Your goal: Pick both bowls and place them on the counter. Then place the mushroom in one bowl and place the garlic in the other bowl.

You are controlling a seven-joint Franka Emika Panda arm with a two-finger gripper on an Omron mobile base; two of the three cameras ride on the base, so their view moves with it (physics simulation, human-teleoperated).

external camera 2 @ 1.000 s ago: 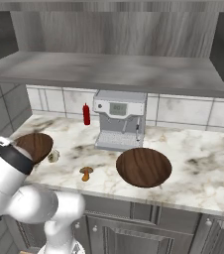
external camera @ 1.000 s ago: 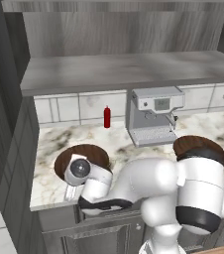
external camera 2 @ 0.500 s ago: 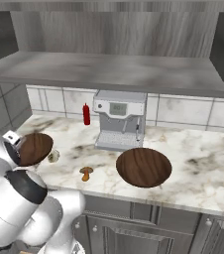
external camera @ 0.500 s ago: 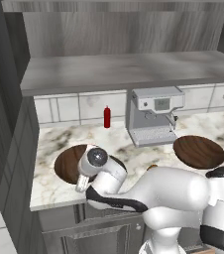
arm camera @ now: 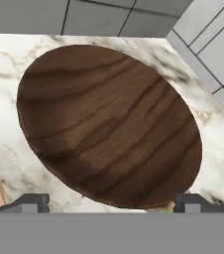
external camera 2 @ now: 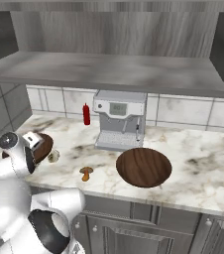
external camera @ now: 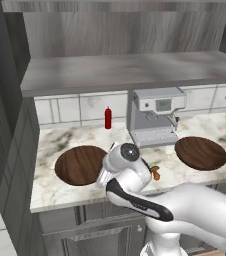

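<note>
Two dark brown wooden bowls stand on the white marble counter (external camera: 50, 192). The left bowl (external camera: 77, 165) (external camera 2: 44, 146) lies under my hand, and the hand view looks straight down into this bowl (arm camera: 109, 124). My gripper (arm camera: 112, 203) hangs above its near rim, open, with nothing between the fingertips (arm camera: 32, 202). The right bowl (external camera: 201, 152) (external camera 2: 143, 166) sits in front of the coffee machine. The mushroom (external camera: 156, 173) (external camera 2: 86, 172) lies between the bowls. The garlic (external camera 2: 53, 156) rests by the left bowl's edge. Both bowls hold nothing.
A grey coffee machine (external camera: 155, 117) (external camera 2: 119, 126) stands at the back wall with a red bottle (external camera: 108, 118) (external camera 2: 86, 114) to its left. A grey shelf slab (external camera: 125, 72) overhangs the counter. A dark cabinet wall (external camera: 5, 150) closes the left side.
My arm has swung, and the wrist has shifted right along the left bowl's near side. The gripper stayed open. Bowls, mushroom and garlic have not moved.
</note>
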